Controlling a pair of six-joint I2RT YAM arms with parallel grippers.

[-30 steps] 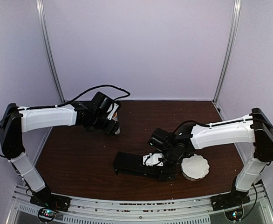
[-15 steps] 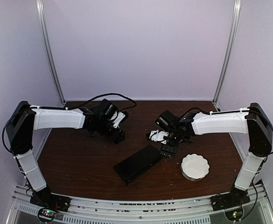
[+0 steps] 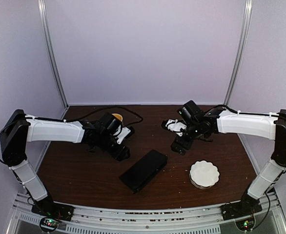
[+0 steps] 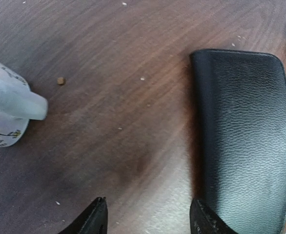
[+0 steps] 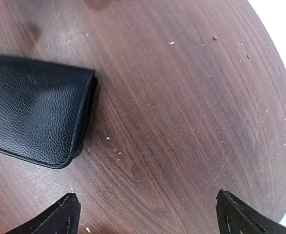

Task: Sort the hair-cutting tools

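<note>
left fingers: hanging partly open, gripping nothing, just left of the black case
right fingers: gaping wide, holding nothing, far-right of case
hair-cutting tools: can't tell where they're sitting

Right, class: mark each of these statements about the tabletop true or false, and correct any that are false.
1. The black case lies flat on the table. True.
2. The right pincer is clamped on the case. False: it is open over bare wood and holds nothing.
3. The left pincer is open. True.
4. Scissors lie on top of the case. False: its top is bare, and no scissors show in any view.
5. The white scalloped dish stands apart from the case. True.
</note>
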